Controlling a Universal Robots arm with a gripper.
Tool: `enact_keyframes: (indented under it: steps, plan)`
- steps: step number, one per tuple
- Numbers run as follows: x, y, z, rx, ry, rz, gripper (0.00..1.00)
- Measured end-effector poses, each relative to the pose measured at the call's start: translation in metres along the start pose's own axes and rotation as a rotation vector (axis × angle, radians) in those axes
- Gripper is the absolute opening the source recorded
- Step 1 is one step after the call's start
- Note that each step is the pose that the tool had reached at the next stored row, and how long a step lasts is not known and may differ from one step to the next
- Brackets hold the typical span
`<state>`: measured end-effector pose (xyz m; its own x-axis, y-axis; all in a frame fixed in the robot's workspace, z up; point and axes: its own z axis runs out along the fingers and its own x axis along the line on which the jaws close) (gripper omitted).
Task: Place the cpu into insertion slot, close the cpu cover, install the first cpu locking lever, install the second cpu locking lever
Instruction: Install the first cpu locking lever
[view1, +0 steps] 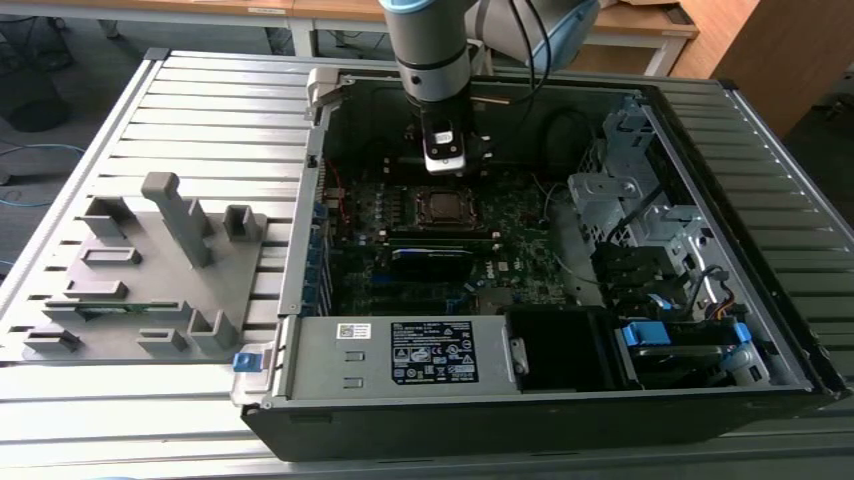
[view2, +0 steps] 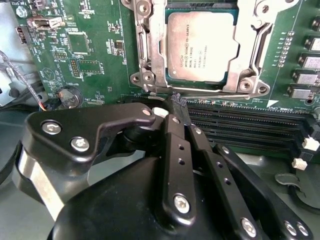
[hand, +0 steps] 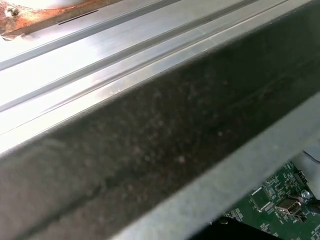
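Where jaws meet, cpu (view2: 201, 46) just beyond, under cpu cover (view2: 247, 45).

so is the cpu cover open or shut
Shut. In the second wrist view the cpu cover lies flat around the cpu, which sits in the insertion slot. The claw is at the frame's edge.

Setting: robotics lab or workshop. Evidence: slatted aluminium desk (view1: 200, 110); opened computer case (view1: 561, 260) with exposed motherboard (view1: 400, 235); grey parts fixture (view1: 147, 270); wooden tables (view1: 641, 25) and floor cables (view1: 40, 150) behind.
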<state>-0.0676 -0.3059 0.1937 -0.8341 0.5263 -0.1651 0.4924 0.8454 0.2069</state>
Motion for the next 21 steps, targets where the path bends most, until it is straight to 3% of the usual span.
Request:
enact_keyframes:
  steps: [21]
  plan:
    - [0.0009,0.0035,-0.0038,0.0011,-0.0014,0.006,0.11]
